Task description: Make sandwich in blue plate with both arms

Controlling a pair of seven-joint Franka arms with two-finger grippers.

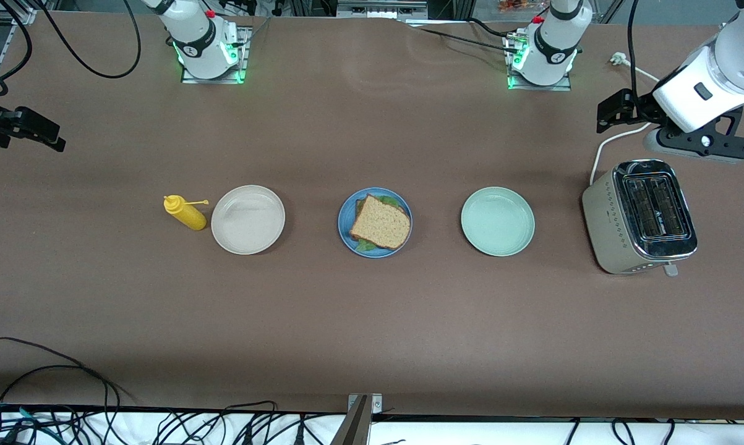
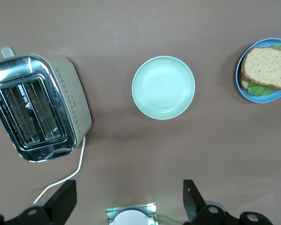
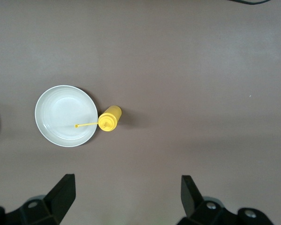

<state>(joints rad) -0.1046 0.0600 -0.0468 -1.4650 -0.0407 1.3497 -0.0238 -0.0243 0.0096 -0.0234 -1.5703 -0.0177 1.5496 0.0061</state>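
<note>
Brown tabletop (image 1: 372, 321) carries the sandwich (image 1: 380, 222) on the blue plate (image 1: 345, 217), between the beige plate (image 1: 248, 219) and pale green plate (image 1: 497, 221). I hold my left gripper (image 2: 129, 199) over the toaster's (image 1: 639, 216) end and my right gripper (image 3: 126, 197) over the table away from the yellow bottle, both with fingers spread apart, empty.

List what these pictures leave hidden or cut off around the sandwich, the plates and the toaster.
- Sandwich: top slice covers all but the lettuce edges, so any lower slice is unseen in the front view.
- Blue plate: cut off by the left wrist view's edge.
- Toaster: slot depths too dark to tell if empty.
- Right gripper: partly cut off by the front view's edge; open.
- Left gripper: open, above the table beside the toaster.
</note>
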